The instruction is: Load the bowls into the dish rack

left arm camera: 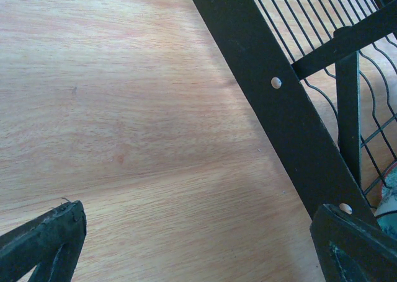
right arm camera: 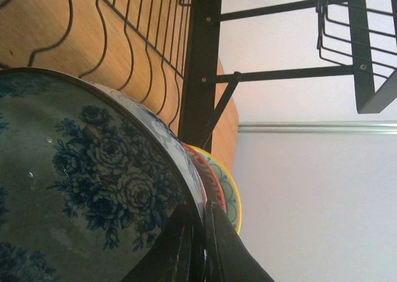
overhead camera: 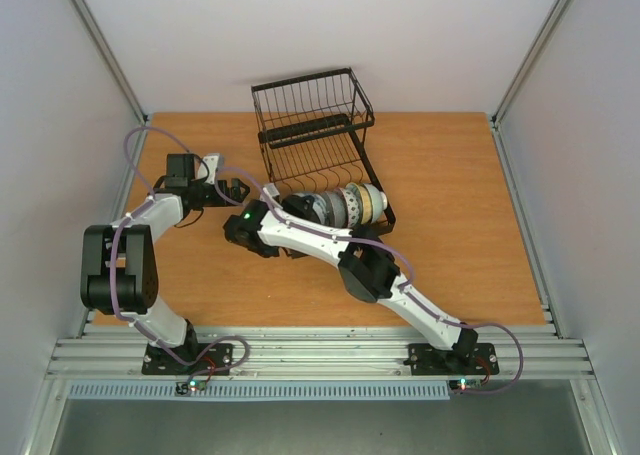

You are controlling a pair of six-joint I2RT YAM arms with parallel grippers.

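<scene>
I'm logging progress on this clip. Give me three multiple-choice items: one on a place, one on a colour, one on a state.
1. Where are the bowls? A stacked on the table B on edge in the rack C on the floor
2. The bowl pinched by the right gripper has flowers in: A red B green C blue
3. The left gripper is: A open B shut on a bowl C shut on a wire
Answers: B, they stand in a row there; C, the right wrist view shows blue blooms; A, it gapes wide with nothing in it.
</scene>
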